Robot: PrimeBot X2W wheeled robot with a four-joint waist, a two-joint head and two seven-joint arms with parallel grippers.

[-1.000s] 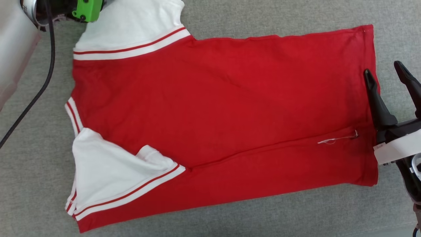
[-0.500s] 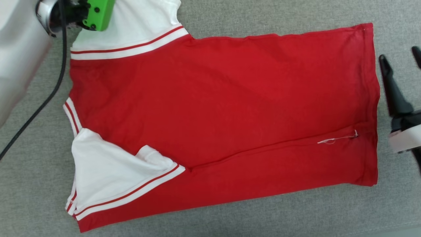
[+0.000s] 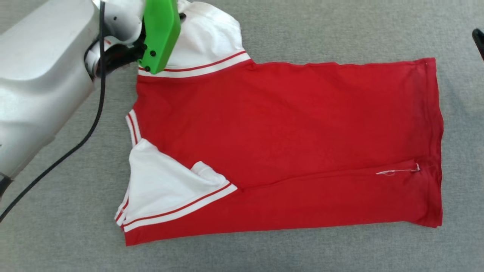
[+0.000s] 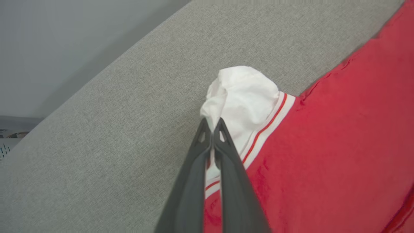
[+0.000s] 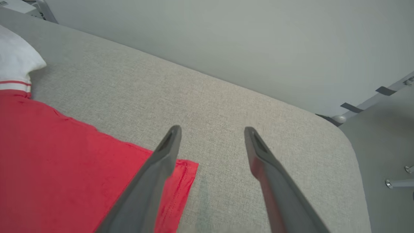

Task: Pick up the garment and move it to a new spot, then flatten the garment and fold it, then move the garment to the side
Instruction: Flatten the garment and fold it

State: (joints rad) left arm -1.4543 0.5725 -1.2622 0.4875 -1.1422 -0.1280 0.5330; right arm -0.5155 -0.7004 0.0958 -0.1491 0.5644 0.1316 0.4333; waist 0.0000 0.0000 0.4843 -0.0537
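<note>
Spread out on the grey tabletop (image 3: pixel 340 30): the garment (image 3: pixel 287 124), red body flat, sleeves at one end, hem (image 3: pixel 431 132) at the other. Clenched tight on the garment's far white sleeve (image 4: pixel 242 94) with the left end effector (image 4: pixel 212 124), cloth bunched into a small peak above the fingertips. Looks like a pinch taken there to lift that sleeve and fold it in over the red body. Over by the garment's far hem corner, poised and released with the right end effector (image 5: pixel 212 131), jaws wide and nothing between them, likely waiting to catch or steady the hem. On the garment's near side, the other sleeve (image 3: pixel 166 185) tucked in over the body, with a long crease running from it toward the hem and a loose white thread (image 3: pixel 397 172). Flattening seemingly done, folding apparently under way.
</note>
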